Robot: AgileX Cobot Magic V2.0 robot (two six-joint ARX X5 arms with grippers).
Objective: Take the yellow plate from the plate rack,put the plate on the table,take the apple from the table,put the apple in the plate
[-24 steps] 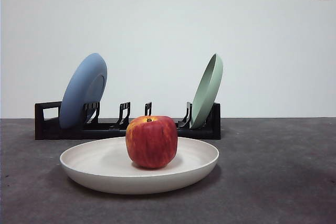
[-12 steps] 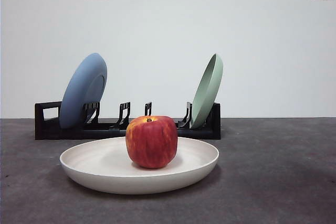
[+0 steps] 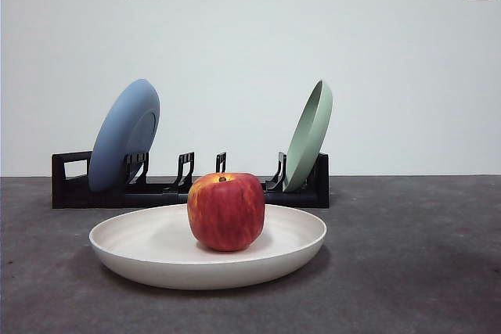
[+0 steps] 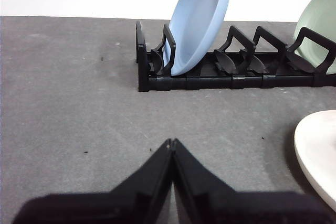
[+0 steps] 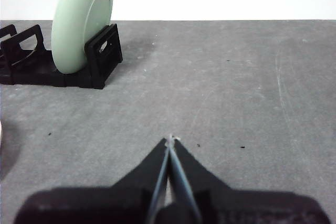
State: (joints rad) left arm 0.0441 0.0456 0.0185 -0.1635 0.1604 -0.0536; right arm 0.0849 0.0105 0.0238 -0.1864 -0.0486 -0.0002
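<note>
The yellow plate (image 3: 156,252), cream with a raised rim, lies flat on the dark grey table (image 3: 415,256) in the front view. The red apple (image 3: 225,210) stands upright in its middle. Behind them stretches the black plate rack (image 3: 188,185). The left wrist view catches only an edge of the yellow plate (image 4: 320,148), off to the side of my left gripper (image 4: 171,142), which is shut and empty above bare table. My right gripper (image 5: 170,140) is also shut and empty, well away from the rack's end (image 5: 102,59). Neither gripper shows in the front view.
A blue plate (image 3: 124,134) leans in the rack near its loop end, and a pale green plate (image 3: 309,134) leans at the other end. The rack slots between them hold nothing. White wall with two sockets stands behind.
</note>
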